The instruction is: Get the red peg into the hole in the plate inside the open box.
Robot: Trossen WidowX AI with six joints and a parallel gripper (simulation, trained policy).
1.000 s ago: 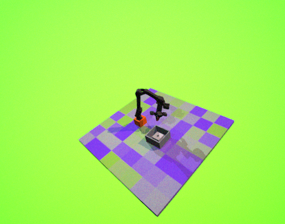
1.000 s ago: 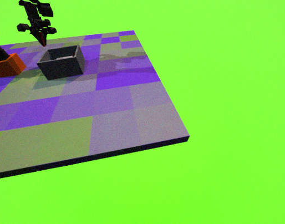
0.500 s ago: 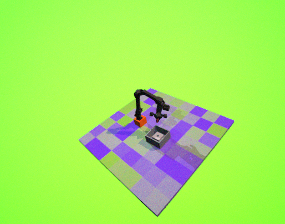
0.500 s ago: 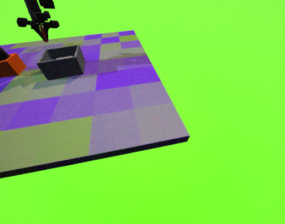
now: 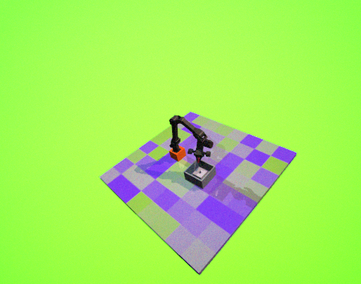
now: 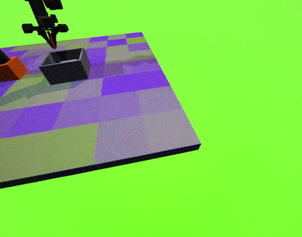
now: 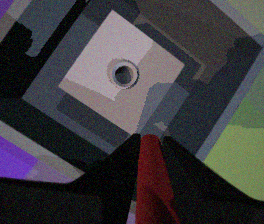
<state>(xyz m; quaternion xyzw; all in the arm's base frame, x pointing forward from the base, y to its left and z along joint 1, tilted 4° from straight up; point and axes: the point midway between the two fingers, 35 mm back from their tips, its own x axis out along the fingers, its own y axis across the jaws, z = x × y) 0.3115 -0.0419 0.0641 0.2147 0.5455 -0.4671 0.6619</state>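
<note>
My gripper (image 5: 199, 162) (image 6: 54, 47) (image 7: 151, 138) is shut on the red peg (image 5: 199, 159) (image 6: 51, 39) (image 7: 152, 175) and holds it above the near-arm side of the open box. The peg leans a little in the exterior view, its lower tip just above the rim. The grey box (image 5: 193, 180) (image 6: 64, 73) stands open on the table. The pale plate (image 7: 95, 62) at its bottom has a round hole (image 7: 124, 74), which shows ahead of the fingertips in the wrist view. The peg is outside the hole.
The orange base block (image 5: 178, 154) (image 6: 11, 70) of the arm stands beside the box. The box walls rise around the plate. The checkered table top (image 5: 160, 218) (image 6: 119, 129) ends in straight edges against a bright green background. Shadows of the arm lie across it.
</note>
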